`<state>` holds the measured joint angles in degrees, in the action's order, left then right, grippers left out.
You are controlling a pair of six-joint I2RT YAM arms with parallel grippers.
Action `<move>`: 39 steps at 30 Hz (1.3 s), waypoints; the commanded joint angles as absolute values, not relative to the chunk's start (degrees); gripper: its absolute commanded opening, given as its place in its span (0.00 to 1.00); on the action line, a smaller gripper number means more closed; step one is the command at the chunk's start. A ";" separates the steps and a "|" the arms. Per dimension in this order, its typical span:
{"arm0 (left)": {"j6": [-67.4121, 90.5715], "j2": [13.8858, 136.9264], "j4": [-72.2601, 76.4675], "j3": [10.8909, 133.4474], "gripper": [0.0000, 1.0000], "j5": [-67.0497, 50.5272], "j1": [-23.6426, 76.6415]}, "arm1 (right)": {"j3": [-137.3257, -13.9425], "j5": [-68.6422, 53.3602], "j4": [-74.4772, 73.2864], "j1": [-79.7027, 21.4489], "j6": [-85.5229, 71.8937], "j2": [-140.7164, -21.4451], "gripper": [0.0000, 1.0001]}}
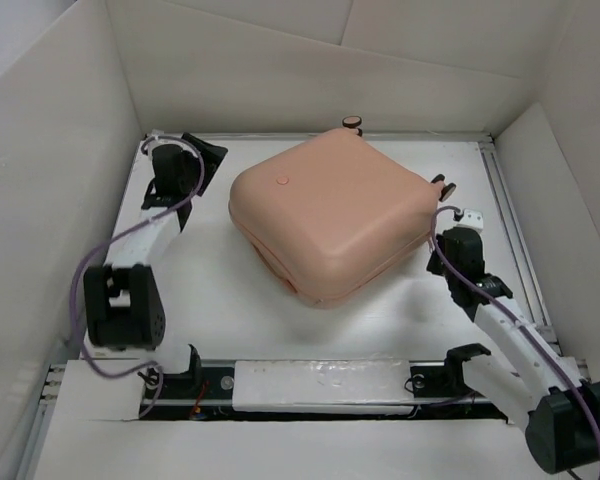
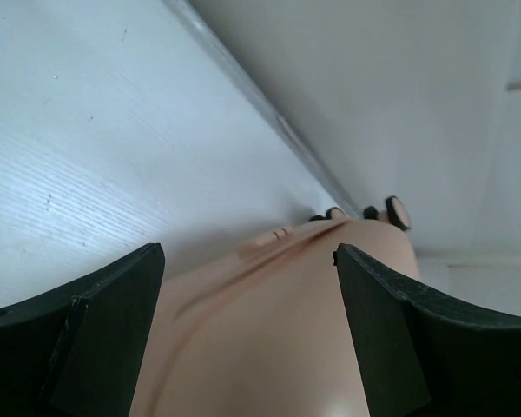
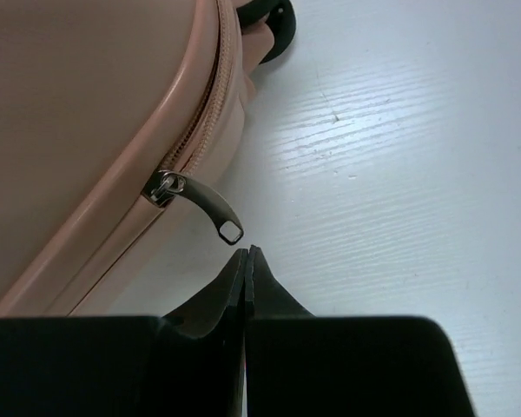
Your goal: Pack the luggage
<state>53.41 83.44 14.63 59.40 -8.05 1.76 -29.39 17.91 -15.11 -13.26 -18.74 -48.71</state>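
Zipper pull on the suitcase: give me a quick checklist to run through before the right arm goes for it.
1. Luggage lid down, shell closed: ok.
2. Zipper pull sticking out free, nothing gripping it: ok.
3. Right gripper lined up with the pull: ok, its tips sit just short of the pull's end.
4. Right gripper open to take the pull: not ok, jaws shut.
5. Left gripper open: ok. Whether it touches the shell: cannot tell.
6. Zip closed on both sides of the slider: cannot tell.

High overview, two close-ups of luggage [image 1: 330, 220]
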 commanded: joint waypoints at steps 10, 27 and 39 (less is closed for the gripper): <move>51.50 106.89 15.36 76.48 0.62 -24.08 5.44 | -41.63 -5.79 7.81 -15.19 -10.03 -76.18 0.00; 55.29 63.56 30.17 24.95 0.65 -24.87 4.75 | -62.67 -22.07 8.09 -24.26 -9.05 -93.70 0.07; 49.13 42.73 6.61 34.61 0.78 -11.26 3.43 | -51.70 -3.60 -13.00 -23.55 -8.35 -62.29 0.57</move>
<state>50.17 49.21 13.65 29.78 -10.02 1.96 -54.43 -2.44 -10.70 -21.56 -7.70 -72.14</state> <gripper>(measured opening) 0.765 0.563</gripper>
